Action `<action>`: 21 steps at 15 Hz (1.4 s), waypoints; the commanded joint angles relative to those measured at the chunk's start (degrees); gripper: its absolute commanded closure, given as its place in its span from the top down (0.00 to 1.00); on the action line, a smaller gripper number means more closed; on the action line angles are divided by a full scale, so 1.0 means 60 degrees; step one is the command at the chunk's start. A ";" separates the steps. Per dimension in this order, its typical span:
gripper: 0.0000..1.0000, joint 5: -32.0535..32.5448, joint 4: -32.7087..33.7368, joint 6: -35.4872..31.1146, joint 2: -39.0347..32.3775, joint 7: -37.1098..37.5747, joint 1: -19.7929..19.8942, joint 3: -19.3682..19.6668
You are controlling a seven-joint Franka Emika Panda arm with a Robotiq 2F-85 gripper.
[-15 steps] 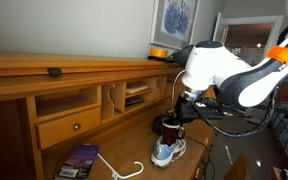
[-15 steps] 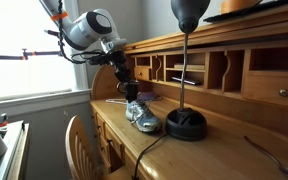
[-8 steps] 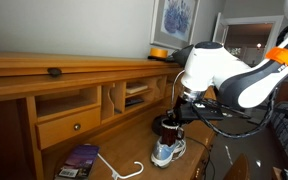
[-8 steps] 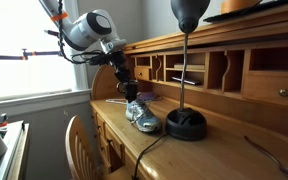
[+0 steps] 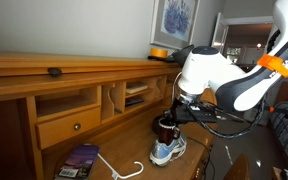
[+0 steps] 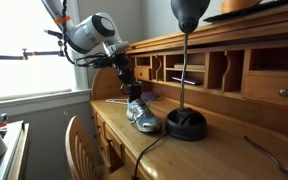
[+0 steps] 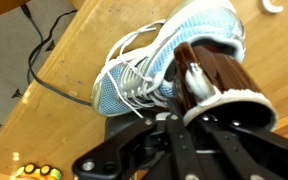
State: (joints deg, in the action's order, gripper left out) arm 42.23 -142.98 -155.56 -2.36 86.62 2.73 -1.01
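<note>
In the wrist view the gripper (image 7: 191, 92) has its tips hidden, seemingly at the brown cup, and the white thing (image 7: 274, 5) at one o'clock is cut off by the edge.

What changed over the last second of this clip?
The arm shifted a little: in an exterior view its white body edged sideways and the orange-banded link dipped lower. The claw stays shut on the dark brown cup at the light blue sneaker. The sneaker shifted slightly; the desk lamp did not move.
</note>
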 commanded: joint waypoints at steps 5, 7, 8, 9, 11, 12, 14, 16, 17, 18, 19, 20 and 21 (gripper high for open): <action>0.02 0.0129 0.0510 -0.0299 -0.0995 0.0199 -0.0017 0.0028; 0.02 0.0210 0.0616 -0.0266 -0.1131 0.0272 -0.0037 0.0043; 0.02 0.0243 0.0673 -0.0252 -0.1215 0.0315 -0.0052 0.0048; 0.02 0.0237 0.0722 -0.0245 -0.1292 0.0314 -0.0061 0.0044; 0.02 0.0253 0.0823 -0.0223 -0.1430 0.0354 -0.0085 0.0043; 0.02 0.0264 0.0869 -0.0211 -0.1494 0.0366 -0.0099 0.0042; 0.02 0.0288 0.0930 -0.0181 -0.1610 0.0375 -0.0131 0.0039; 0.02 0.0294 0.0967 -0.0178 -0.1671 0.0359 -0.0152 0.0033; 0.02 0.0332 0.0986 -0.0162 -0.1671 0.0376 -0.0160 0.0041; 0.02 0.0302 0.1009 -0.0156 -0.1706 0.0354 -0.0150 0.0033; 0.02 0.0319 0.1033 -0.0135 -0.1741 0.0369 -0.0158 0.0035; 0.02 0.0308 0.1050 -0.0108 -0.1783 0.0355 -0.0169 0.0024; 0.02 0.0302 0.1060 -0.0104 -0.1807 0.0354 -0.0178 0.0020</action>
State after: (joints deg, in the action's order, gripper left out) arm 42.99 -137.88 -156.35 -10.27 86.78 2.35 -1.00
